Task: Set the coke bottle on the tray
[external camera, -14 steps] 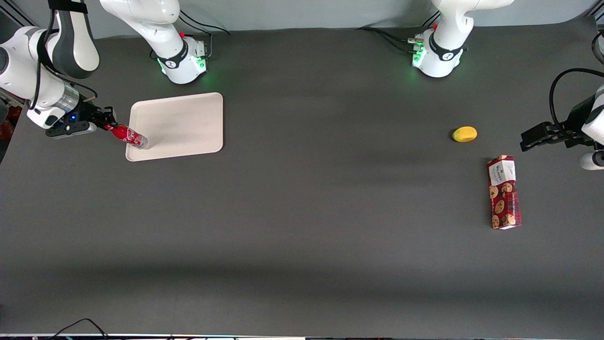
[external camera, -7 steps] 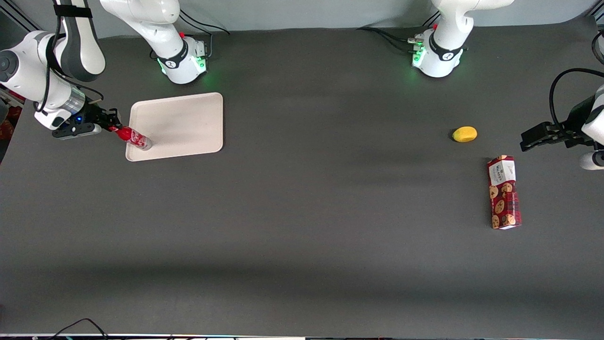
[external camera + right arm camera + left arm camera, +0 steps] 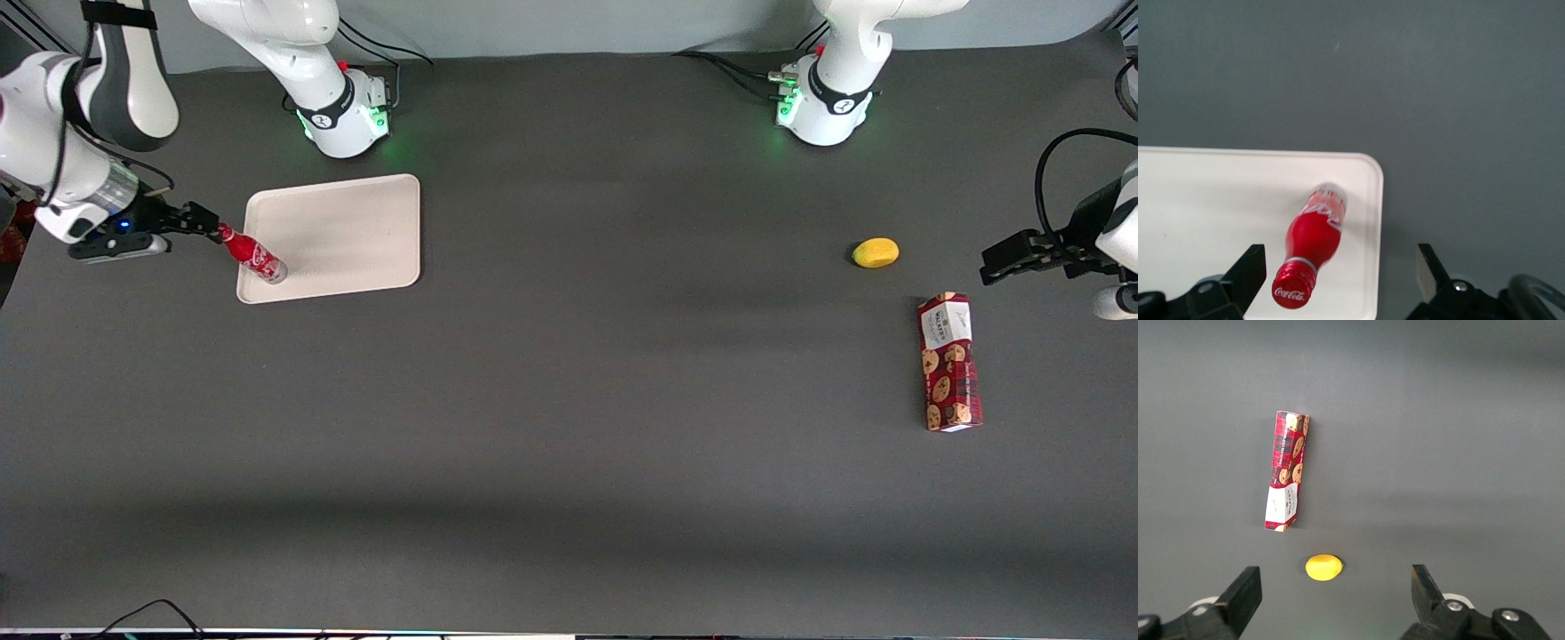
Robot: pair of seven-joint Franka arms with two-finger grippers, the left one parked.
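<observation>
The coke bottle point(image 3: 253, 258), red with white script, stands on its silvery base on the beige tray point(image 3: 347, 231), at the tray's corner nearest the front camera and the working arm's end of the table. My right gripper point(image 3: 206, 224) is open and empty, just above and beside the red cap, not touching it. In the right wrist view the bottle point(image 3: 1313, 237) stands on the tray point(image 3: 1218, 200) close to its rim. The cap sits between the wide-apart fingers of the gripper point(image 3: 1338, 277), nearer one of them.
A red cookie box point(image 3: 949, 362) and a small yellow fruit-like thing point(image 3: 876, 252) lie toward the parked arm's end of the table; both also show in the left wrist view, the box point(image 3: 1287, 471) and the yellow thing point(image 3: 1323, 567). Two robot bases point(image 3: 342, 111) stand at the table's back edge.
The gripper was shut on the bottle's neck and has opened. The bottle now stands free on the tray's corner.
</observation>
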